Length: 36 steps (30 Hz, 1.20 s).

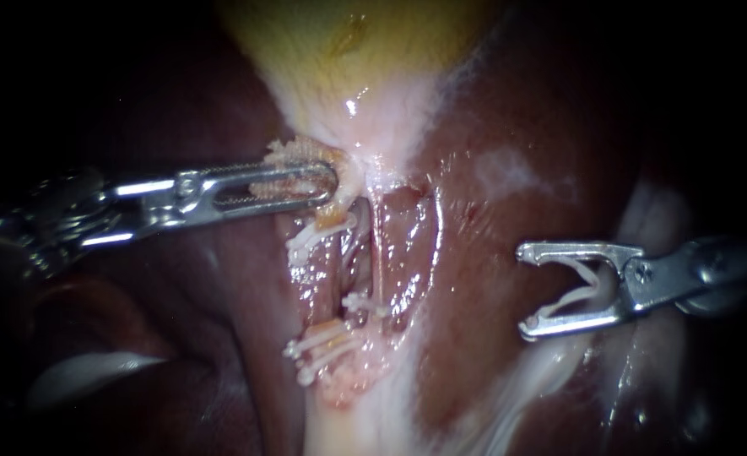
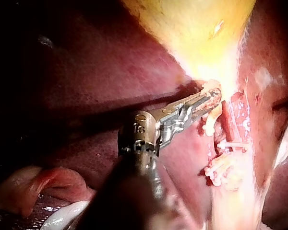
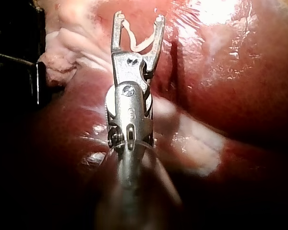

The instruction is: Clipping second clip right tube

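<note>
The left instrument (image 1: 331, 181) has its pincer clamped on the gallbladder (image 1: 348, 42) at its narrow end. The right instrument (image 1: 525, 287), well apart from the gallbladder, grips 1 open clip (image 1: 580, 283) in its pincer.

Endoscope, both wrist views (all close) share liver (image 1: 508, 279)

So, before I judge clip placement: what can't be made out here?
- Right wrist view: the tubes, not distinguishable ahead of the right instrument and its clip.
- Left wrist view: right instrument, cut off by the edge.
- Endoscope view: tissue gripped by left instrument, partly covered by its jaws.
</note>
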{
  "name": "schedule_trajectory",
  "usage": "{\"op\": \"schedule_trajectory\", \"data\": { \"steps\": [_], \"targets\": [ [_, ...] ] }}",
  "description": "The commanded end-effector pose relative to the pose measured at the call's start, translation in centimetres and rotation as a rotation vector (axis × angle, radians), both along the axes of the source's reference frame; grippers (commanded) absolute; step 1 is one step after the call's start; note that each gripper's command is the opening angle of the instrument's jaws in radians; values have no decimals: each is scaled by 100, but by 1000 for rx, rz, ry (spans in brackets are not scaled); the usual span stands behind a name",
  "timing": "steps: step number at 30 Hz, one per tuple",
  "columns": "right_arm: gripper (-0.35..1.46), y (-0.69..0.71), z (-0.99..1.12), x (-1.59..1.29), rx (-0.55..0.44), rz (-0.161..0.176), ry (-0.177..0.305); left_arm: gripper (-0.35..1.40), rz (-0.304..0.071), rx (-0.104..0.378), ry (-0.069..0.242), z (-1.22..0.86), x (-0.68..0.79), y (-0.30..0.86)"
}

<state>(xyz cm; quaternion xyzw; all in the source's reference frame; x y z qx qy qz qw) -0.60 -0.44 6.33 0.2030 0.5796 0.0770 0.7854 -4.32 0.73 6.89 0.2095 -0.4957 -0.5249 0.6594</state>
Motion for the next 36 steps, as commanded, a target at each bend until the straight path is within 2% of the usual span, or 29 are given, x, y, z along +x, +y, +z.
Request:
{"op": "schedule_trajectory", "data": {
  "steps": [1,3,7,12,17,27,36],
  "targets": [
    [46,0,0,0,0,0,0,-11,0,0,0,0,1,0],
    [46,0,0,0,0,0,0,-11,1,1,-1,-1,3,1],
    [46,0,0,0,0,0,0,-11,12,8,-9,-9,17,8],
    [46,-1,0,1,0,1,-1,-11,-13,16,6,-31,45,23],
    [46,-1,0,2,0,1,-1,-11,-38,20,-8,-48,64,30],
    [46,-2,-2,12,-6,4,-2,-11,-50,20,-6,-64,58,22],
    [45,-4,3,46,145,60,-38,-11,-51,20,-5,-66,58,21]
  ]
}}
